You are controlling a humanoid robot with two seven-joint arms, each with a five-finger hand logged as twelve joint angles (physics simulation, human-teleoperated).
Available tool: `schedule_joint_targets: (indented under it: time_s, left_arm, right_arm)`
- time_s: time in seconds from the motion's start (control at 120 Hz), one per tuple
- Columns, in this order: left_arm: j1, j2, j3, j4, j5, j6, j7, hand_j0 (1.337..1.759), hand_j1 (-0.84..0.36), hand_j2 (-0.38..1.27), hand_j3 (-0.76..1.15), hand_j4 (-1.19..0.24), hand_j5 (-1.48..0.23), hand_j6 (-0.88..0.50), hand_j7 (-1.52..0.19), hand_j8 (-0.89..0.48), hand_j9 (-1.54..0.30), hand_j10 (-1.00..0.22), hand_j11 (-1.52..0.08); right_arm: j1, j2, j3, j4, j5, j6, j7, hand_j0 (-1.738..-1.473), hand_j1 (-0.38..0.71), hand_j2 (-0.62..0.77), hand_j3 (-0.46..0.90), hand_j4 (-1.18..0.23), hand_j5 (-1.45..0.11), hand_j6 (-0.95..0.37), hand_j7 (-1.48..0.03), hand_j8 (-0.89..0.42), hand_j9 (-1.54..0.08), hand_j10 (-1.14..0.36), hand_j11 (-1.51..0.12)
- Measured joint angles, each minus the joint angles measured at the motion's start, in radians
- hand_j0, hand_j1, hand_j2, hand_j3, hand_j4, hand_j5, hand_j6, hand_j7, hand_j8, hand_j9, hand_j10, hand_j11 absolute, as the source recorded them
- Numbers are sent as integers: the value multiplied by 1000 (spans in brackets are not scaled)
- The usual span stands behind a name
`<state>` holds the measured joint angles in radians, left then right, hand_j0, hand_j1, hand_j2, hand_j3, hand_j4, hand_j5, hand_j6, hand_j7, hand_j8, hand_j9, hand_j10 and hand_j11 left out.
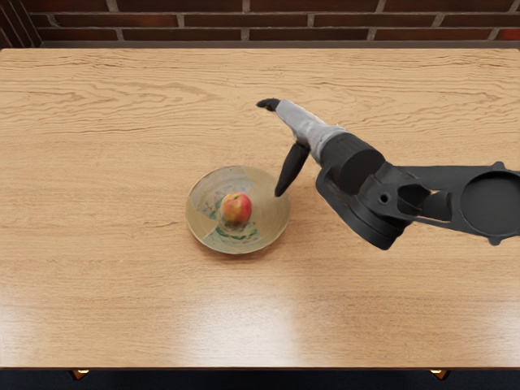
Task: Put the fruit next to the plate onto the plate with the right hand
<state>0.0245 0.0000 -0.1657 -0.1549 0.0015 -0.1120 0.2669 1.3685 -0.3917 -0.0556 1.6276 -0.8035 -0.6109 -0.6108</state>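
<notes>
A red and yellow apple (pixel 236 208) sits upright in the middle of a shallow glassy plate (pixel 203 188) on the wooden table. My right hand (pixel 283 146) hovers just right of and behind the plate, its arm coming in from the right edge. The hand is open and holds nothing: one finger (pixel 269 104) stretches back and left, and the thumb (pixel 289 171) hangs down toward the plate's right rim. A small gap separates the hand from the apple. The left arm does not show.
The wooden table (pixel 114 122) runs wide on all sides of the plate. A brick wall (pixel 260 20) stands behind its far edge. The dark forearm and elbow joint (pixel 382 203) hang over the table right of the plate.
</notes>
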Motion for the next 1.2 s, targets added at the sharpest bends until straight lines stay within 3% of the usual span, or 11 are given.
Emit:
schedule_joint_targets:
  time_s: [0.158,0.283,0.425,0.6,0.8,0.925,1.067,1.2]
  left_arm:
    - [0,0,0,0,0,0,0,1658,337,2,0,-10,-13,-10,-13,-10,-13,-10,-13]
    - [0,0,0,0,0,0,0,1658,337,2,0,-10,-13,-10,-13,-10,-13,-10,-13]
    - [0,0,0,0,0,0,0,1658,337,2,0,-10,-13,-10,-13,-10,-13,-10,-13]
    - [0,0,0,0,0,0,0,1658,337,2,0,-10,-13,-10,-13,-10,-13,-10,-13]
    - [0,0,0,0,0,0,0,1658,337,2,0,-10,-13,-10,-13,-10,-13,-10,-13]
    - [0,0,0,0,0,0,0,1658,337,2,0,-10,-13,-10,-13,-10,-13,-10,-13]
    - [0,0,0,0,0,0,0,1658,337,2,0,-10,-13,-10,-13,-10,-13,-10,-13]
    - [0,0,0,0,0,0,0,1658,337,2,0,-10,-13,-10,-13,-10,-13,-10,-13]
  right_arm:
    - [-101,-118,97,-50,0,0,0,-1658,-294,40,0,-61,-83,-41,-80,-39,-82,-59,-83]
    - [-236,-190,304,-71,0,0,0,-1658,-320,22,0,-33,-45,-23,-43,-22,-45,-32,-45]
    - [-406,-215,600,-76,13,82,0,-1658,-335,12,0,-17,-23,-12,-22,-11,-22,-16,-22]
    - [-506,-219,722,-56,52,190,0,-1658,-343,6,0,-7,-10,-5,-9,-5,-10,-7,-10]
    - [-689,-226,1067,-88,302,732,0,-1658,-347,3,0,-3,-4,-2,-3,-2,-4,-3,-4]
    - [-750,-226,1193,-191,438,1049,0,-1658,-348,2,0,-1,-2,-1,-2,-1,-2,-1,-2]
    - [-860,-223,1325,-287,561,1178,0,-1658,-349,1,0,0,-1,0,-1,0,-1,0,-1]
    - [-905,-223,1367,-349,692,1210,0,-1658,-349,1,0,0,0,1,0,1,0,0,0]
